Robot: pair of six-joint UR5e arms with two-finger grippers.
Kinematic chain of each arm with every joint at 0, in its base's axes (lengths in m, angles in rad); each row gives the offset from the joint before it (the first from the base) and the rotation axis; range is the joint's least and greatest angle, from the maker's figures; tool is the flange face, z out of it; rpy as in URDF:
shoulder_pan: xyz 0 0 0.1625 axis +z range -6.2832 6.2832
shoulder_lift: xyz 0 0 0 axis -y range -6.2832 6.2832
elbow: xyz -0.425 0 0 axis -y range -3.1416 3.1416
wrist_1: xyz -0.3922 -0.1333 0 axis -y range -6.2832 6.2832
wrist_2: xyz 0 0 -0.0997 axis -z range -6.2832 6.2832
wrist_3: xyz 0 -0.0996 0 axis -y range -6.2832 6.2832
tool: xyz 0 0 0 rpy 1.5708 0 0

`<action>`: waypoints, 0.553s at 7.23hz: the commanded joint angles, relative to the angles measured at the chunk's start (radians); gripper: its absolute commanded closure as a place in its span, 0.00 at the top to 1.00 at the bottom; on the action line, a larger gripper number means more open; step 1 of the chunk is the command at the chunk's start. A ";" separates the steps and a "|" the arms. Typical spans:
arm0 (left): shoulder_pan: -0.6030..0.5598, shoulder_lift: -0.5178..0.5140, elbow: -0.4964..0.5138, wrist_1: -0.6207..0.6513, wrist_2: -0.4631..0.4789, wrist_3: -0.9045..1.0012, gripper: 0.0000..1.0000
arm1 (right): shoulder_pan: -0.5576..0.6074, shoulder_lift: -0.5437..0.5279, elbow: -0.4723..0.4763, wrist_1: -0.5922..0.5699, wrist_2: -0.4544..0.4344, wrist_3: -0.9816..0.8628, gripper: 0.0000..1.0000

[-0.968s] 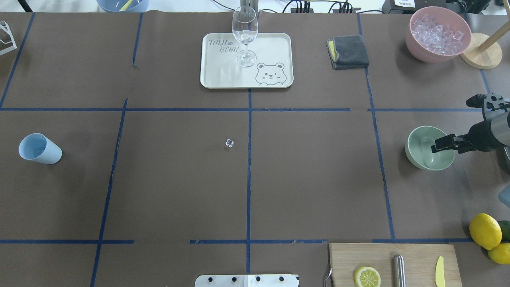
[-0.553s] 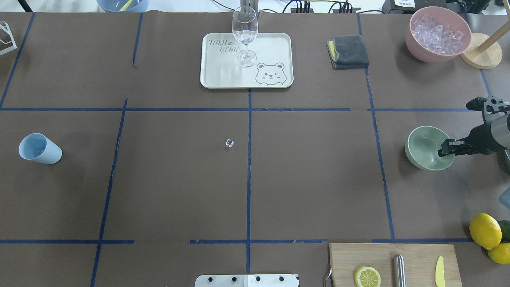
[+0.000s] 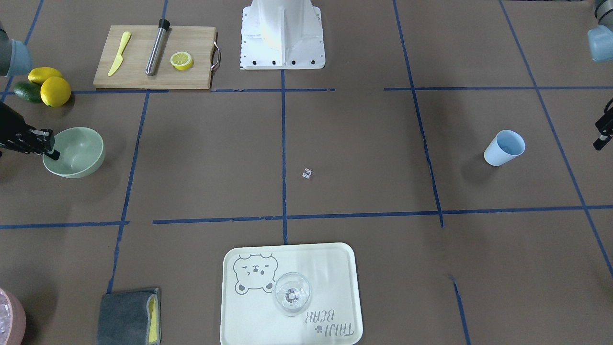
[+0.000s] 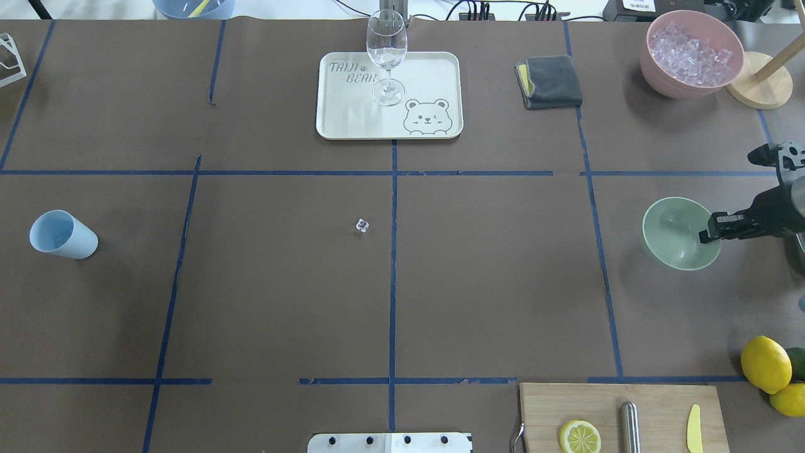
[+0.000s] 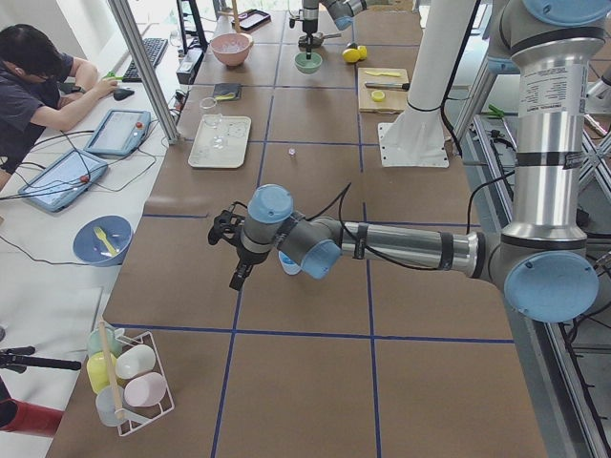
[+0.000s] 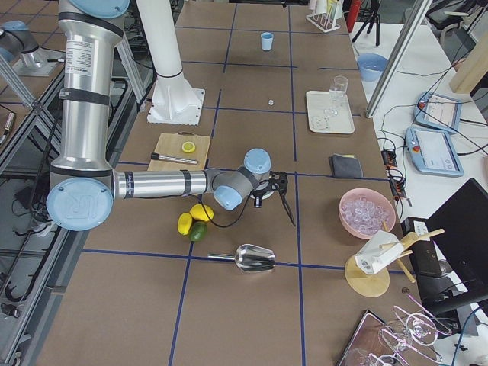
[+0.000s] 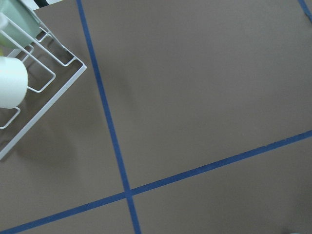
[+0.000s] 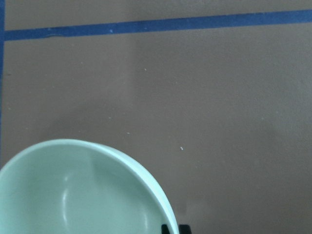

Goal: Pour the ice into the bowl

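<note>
The right pincer (image 4: pixel 709 234), nearly closed, is apparently pinching the bowl (image 4: pixel 670 242) at its right rim, positioning it. The next move is letting go of the bowl.

the bowl (image 4: pixel 670 245) looks like smooth satin plastic. table's covered in matt brown paper (image 4: pixel 283 302) with blue tape (image 4: pixel 392 283). ice cube (image 4: pixel 361 226) is clear and glassy, cutting board (image 4: pixel 660 409) bare wood, cloth (image 4: pixel 553 80) soft grey, my right gripper (image 4: pixel 703 237) matt black.

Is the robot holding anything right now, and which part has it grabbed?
Yes. The right gripper pinches the green bowl by its rim, on the side nearest that arm.
</note>
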 commanded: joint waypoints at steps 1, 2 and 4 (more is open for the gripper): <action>0.055 0.159 -0.116 -0.179 0.065 -0.119 1.00 | 0.080 0.012 0.093 -0.109 0.113 0.003 0.00; 0.075 0.211 -0.138 -0.284 0.070 -0.209 1.00 | 0.079 0.038 0.234 -0.315 0.114 0.003 0.00; 0.241 0.350 -0.175 -0.531 0.226 -0.416 1.00 | 0.064 0.225 0.388 -0.699 0.112 0.061 0.00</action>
